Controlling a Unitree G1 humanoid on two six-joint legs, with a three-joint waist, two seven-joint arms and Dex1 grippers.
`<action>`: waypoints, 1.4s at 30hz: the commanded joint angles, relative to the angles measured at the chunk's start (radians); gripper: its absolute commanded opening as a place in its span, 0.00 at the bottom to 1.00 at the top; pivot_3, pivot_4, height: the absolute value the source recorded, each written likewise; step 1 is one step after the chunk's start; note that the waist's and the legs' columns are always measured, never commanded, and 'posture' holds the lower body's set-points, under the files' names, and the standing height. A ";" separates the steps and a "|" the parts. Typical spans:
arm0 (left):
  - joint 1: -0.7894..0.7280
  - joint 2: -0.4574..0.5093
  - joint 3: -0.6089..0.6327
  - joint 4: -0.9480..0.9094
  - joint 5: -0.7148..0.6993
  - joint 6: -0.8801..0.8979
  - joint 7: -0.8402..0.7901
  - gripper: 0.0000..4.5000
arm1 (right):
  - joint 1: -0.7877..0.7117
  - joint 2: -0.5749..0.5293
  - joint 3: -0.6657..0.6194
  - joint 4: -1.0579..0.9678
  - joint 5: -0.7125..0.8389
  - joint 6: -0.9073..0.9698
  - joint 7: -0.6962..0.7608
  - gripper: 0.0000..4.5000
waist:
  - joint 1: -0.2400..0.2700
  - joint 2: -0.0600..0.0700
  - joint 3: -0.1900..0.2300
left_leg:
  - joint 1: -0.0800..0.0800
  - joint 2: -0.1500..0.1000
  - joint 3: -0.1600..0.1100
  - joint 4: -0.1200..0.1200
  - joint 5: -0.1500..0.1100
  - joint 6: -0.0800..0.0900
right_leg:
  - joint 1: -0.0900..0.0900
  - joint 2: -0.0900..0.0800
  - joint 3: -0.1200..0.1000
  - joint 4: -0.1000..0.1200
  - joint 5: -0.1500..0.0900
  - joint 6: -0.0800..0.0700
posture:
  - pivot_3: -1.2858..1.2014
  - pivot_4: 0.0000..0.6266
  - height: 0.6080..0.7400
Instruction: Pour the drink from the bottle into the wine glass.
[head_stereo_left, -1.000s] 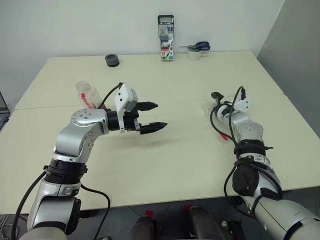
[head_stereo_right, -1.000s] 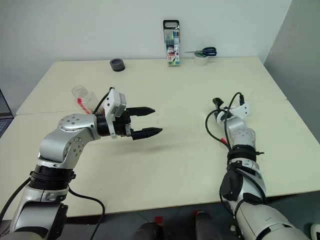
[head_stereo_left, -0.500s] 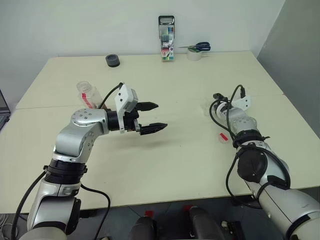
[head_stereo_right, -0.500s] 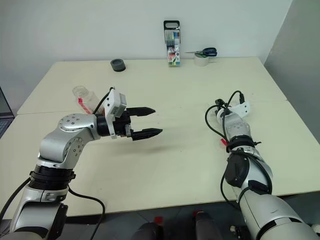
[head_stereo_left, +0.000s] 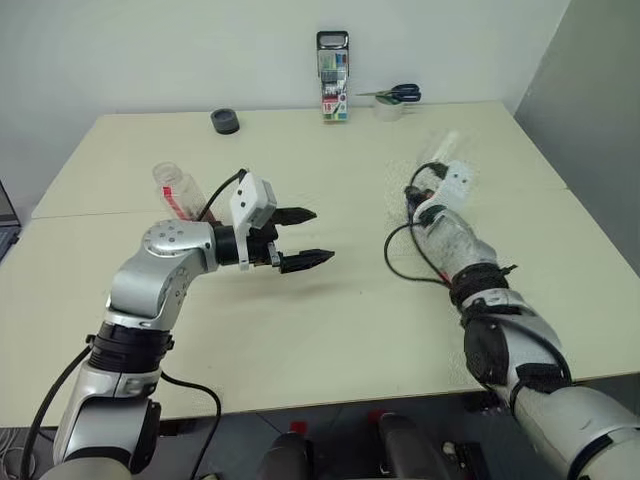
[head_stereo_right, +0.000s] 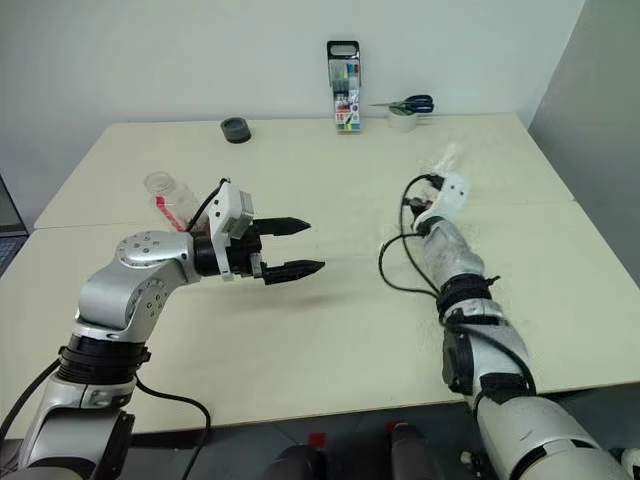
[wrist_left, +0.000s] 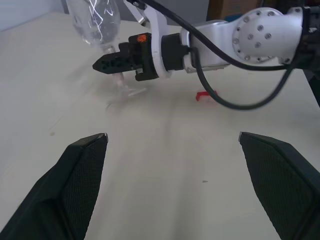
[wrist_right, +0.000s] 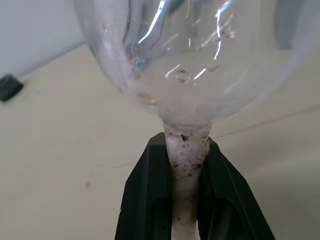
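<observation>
Two black fingers (wrist_right: 145, 200) of the right gripper (wrist_right: 186, 165) pinch the stem of the wine glass (wrist_right: 175, 60), whose bowl runs off the wrist view's edges; from the head cameras the glass is a faint clear shape (head_stereo_left: 443, 148) past the wrist, hard to make out. Whether its foot touches the table (head_stereo_left: 350, 300) I cannot tell. The left gripper (head_stereo_left: 304, 237) hovers over the table with its jaws spread wide and nothing between them. Behind that arm stands the bottle (head_stereo_left: 177, 189), its lower part hidden and its contents unclear. A small red piece (wrist_left: 206, 94) lies near the right arm.
</observation>
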 joint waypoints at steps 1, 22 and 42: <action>0.043 0.014 0.054 -0.088 -0.024 0.027 0.045 1.00 | 0.105 0.008 0.091 -0.108 -0.115 -0.034 -0.008 0.10 | 0.001 0.000 0.000 | 0.000 0.000 -0.001 0.000 0.000 0.000 | 0.000 0.000 0.000 0.000 0.000 0.000 | 0.52 0.24 1.00; 0.303 -0.102 0.178 -0.209 0.006 -0.054 0.334 1.00 | 0.198 0.105 0.130 -0.304 -0.144 0.013 0.079 0.10 | -0.002 0.000 -0.002 | 0.004 0.000 0.000 -0.001 0.000 0.000 | 0.002 0.000 0.000 0.000 0.000 0.000 | 0.52 0.24 1.00; 0.829 -0.205 0.422 -0.570 -0.014 -0.050 0.610 1.00 | -0.174 0.367 0.132 0.363 -0.215 -0.377 0.157 0.10 | 0.017 0.001 -0.001 | 0.002 0.001 -0.004 -0.001 -0.001 0.001 | 0.001 0.000 -0.003 -0.001 0.001 -0.003 | 0.52 0.24 1.00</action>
